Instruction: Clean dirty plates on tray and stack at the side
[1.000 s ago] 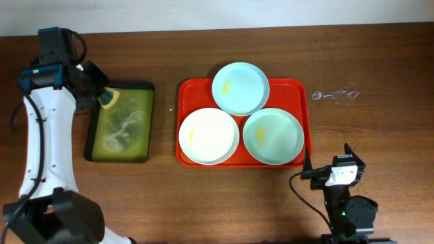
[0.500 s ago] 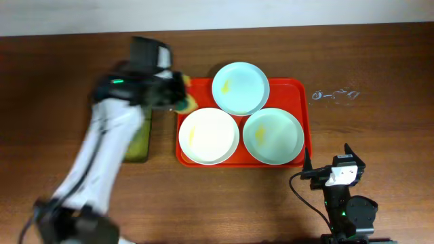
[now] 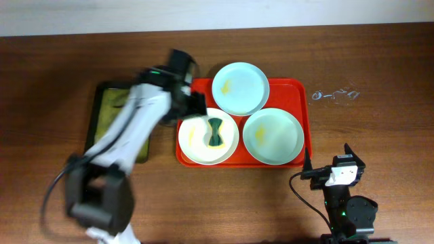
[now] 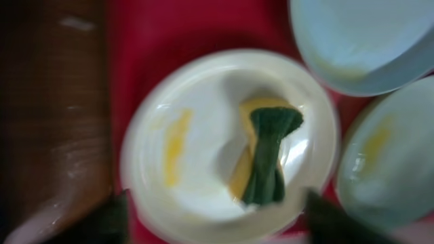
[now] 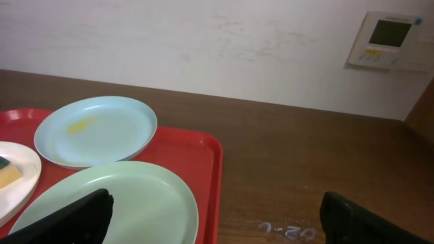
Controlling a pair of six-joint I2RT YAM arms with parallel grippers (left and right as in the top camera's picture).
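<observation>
Three plates sit on the red tray [image 3: 299,89]. The white plate [image 3: 196,146] at front left carries a yellow smear and a crumpled yellow-and-green sponge [image 3: 215,131]. The pale blue plate [image 3: 240,88] at the back has a small yellow smear, and the mint plate [image 3: 272,135] is at the front right. My left gripper [image 3: 193,108] hovers open over the white plate's far-left rim, apart from the sponge [image 4: 268,152], which lies free on the white plate [image 4: 196,176]. My right gripper [image 3: 327,154] stands open in front of the tray's right corner, holding nothing.
A dark tray with an olive-green inside [image 3: 107,108] lies left of the red tray, partly covered by my left arm. White chalk marks [image 3: 333,95] are on the wood right of the red tray. A wall panel [image 5: 388,39] hangs behind the table.
My left arm swung right from the dark tray to the red tray carrying the sponge, then opened; the sponge now lies on the white plate. The right arm has not moved.
</observation>
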